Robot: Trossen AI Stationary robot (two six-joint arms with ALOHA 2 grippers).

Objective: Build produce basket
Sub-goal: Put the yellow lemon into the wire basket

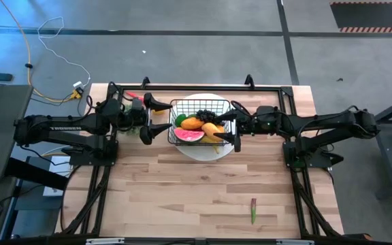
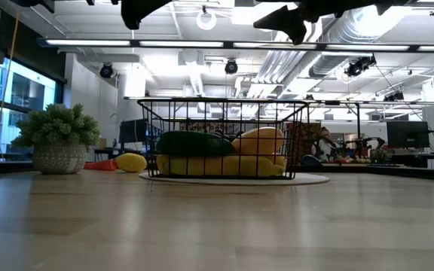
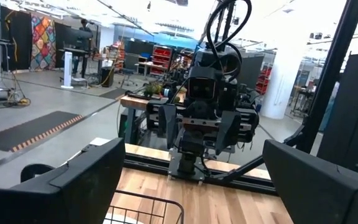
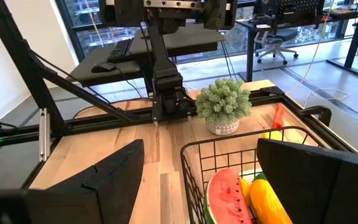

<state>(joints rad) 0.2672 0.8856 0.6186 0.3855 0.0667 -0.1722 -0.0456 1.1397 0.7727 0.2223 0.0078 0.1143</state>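
Note:
The black wire basket (image 1: pixel 174 117) stands on a round white plate (image 1: pixel 199 152) at the table's far middle. In it lie a watermelon slice (image 1: pixel 190 135), an orange mango (image 1: pixel 191 123), dark grapes (image 1: pixel 205 113) and a yellow banana (image 2: pixel 224 165). My left gripper (image 1: pixel 160 116) is open and empty, above and just left of the basket's left side. My right gripper (image 1: pixel 231 124) is open and empty over the basket's right side. In the low view both grippers (image 2: pixel 145 9) (image 2: pixel 292 19) hang well above the basket's rim (image 2: pixel 224 101).
A small potted plant (image 2: pixel 59 143), a lemon (image 2: pixel 130 162) and a red piece (image 2: pixel 100 165) sit on the table left of the basket. A small green and red piece (image 1: pixel 253 209) lies near the table's near edge. Bare wood (image 1: pixel 196 190) lies in front of the plate.

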